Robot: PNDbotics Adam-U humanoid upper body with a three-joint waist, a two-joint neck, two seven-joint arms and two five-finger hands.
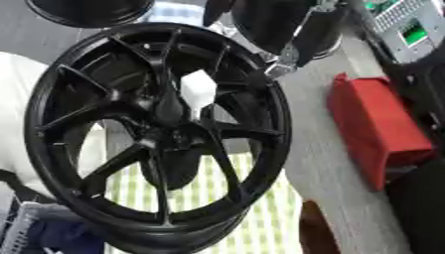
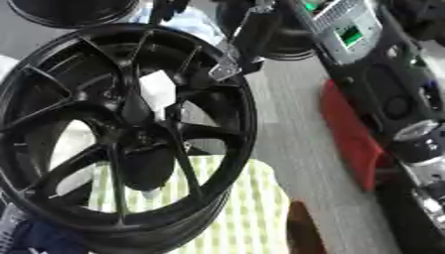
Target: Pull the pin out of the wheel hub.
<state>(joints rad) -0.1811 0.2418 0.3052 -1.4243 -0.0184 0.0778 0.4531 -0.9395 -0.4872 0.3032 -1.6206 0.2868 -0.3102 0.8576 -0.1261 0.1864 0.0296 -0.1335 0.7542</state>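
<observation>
Filling most of both views, the black wheel hub (image 1: 156,134) lies face up on the cloth, its thin paired spokes running out from a dark centre (image 1: 174,130) to the rim. Nearest the camera, under the lower rim, lies a yellow-and-white checked cloth (image 1: 257,218), and a blue fabric item (image 1: 52,238) sits at the lower left corner. A dark brown object (image 1: 315,233) shows just right of the cloth at the bottom edge. A white block can be made out at the centre of the wheel. To the right of the wheel, the grey surface (image 1: 322,149) carries a red box (image 1: 378,129), well apart from the rim. In the right eye view a black and silver robot arm (image 2: 417,149) runs down the right edge; its gripper is seen, with its fingers open at the far rim of the wheel. Farther back, a dark gripper finger with a silver tip (image 1: 282,64) reaches to the upper right rim. Beyond it sit two more black wheels (image 1: 87,12) and a grey device with a green screen (image 2: 347,32).
</observation>
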